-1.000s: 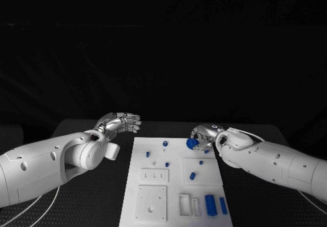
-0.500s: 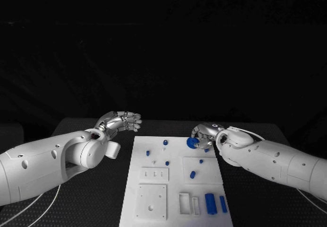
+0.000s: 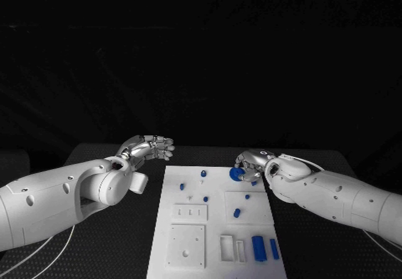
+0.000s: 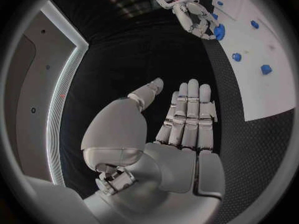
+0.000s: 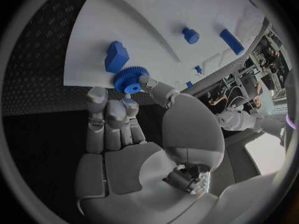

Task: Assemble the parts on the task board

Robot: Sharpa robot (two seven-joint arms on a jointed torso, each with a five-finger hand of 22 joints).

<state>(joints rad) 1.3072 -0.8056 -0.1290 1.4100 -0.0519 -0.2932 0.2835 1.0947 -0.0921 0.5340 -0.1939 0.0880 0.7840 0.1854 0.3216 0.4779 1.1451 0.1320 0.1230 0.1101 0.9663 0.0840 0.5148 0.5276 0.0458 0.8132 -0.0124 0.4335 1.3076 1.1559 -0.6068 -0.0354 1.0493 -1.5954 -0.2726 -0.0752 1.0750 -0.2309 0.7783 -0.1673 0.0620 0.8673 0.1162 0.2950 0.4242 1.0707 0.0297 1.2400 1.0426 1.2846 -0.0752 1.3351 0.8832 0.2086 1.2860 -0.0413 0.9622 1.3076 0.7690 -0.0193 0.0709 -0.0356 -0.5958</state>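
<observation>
The white task board [image 3: 189, 247] lies in the middle of the table. My right hand [image 3: 250, 162] hovers over its far right corner and pinches a blue gear [image 3: 237, 173] between thumb and fingers; the right wrist view shows that gear [image 5: 129, 80] at the fingertips of the right hand [image 5: 124, 129], next to a blue block [image 5: 116, 56] on the board [image 5: 162, 15]. My left hand [image 3: 149, 148] hangs off the board's far left corner. In the left wrist view the left hand [image 4: 181, 119] has straight fingers, the thumb apart, and holds nothing.
Small blue pegs [image 3: 204, 174] dot the board's far half, and one more peg [image 3: 236, 213] stands mid-board. Two blue bars [image 3: 259, 248] lie at the near right, beside white recessed slots [image 3: 228, 249]. Black table surface flanks the board on both sides.
The right hand has kept the blue gear in the same place on the board. The left hand has stayed where it was.
</observation>
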